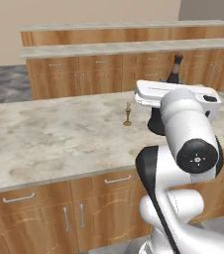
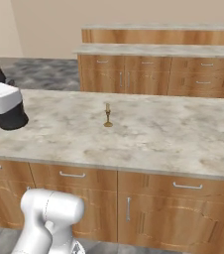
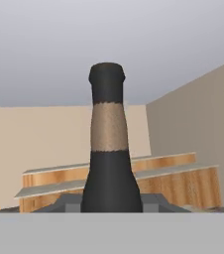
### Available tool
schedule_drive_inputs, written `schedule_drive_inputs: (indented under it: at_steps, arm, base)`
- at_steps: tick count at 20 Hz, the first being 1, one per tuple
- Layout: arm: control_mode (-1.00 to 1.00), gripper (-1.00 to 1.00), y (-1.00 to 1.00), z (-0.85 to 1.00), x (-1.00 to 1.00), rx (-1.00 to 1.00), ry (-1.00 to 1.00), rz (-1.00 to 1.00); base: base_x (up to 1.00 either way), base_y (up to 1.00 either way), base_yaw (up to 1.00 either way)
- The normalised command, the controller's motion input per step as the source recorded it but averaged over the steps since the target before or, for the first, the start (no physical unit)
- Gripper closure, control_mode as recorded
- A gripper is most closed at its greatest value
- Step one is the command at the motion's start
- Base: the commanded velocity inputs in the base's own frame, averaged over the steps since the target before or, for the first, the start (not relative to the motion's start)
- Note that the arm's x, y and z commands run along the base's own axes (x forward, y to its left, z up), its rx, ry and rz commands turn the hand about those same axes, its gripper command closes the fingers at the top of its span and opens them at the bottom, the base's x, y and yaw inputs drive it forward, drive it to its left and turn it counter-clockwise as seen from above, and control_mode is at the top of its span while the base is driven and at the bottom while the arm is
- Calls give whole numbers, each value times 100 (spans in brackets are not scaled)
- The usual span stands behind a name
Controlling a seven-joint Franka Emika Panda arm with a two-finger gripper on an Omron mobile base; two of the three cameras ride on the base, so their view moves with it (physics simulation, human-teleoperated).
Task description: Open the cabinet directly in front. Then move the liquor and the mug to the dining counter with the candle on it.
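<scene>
1. Progress: the liquor [image 3: 107, 149] is at the dining worktop [image 1: 49, 134], the one carrying the candle [image 1: 128, 114]. Transport leg for the bottle looks essentially done; what's left for it, by my read, is set-down and release.
2. Can't confirm contact between bottle base and worktop. In the right base view the dark body sits at or just above the marble, half hidden by the white hand.
3. Fingers [image 3: 109, 202]: clenched on the liquor. The hand view has the bottle rising straight up from between them, shoulder level with the tips, neck and brownish band above, upright.
4. Relative to the fingers: bottle body between them, neck pointing away from the hand toward the ceiling. The candle stands well apart from the fingers, out toward mid-worktop.
5. Mug: nowhere on the visible worktop, so that half of the task reads as still pending: go back, fetch, bring it here.
6. Cabinet: can't judge its state from here.
7. Release risk: squat body should stand stably if lowered flat before the fingers let go.
</scene>
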Motion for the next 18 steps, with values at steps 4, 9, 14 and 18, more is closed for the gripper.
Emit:
schedule_drive_inputs:
  at_steps: [4,9,14,18]
  arm:
    - [-100,100,-17,-21,60,0,13,0]
    - [-100,100,0,-42,42,0,17,6]
    - [-100,100,0,-44,50,0,19,9]
    - [-100,100,0,-27,54,0,13,9]
  base:
    - [0,0,0]
    - [0,0,0]
    - [0,0,0]
    - [0,0,0]
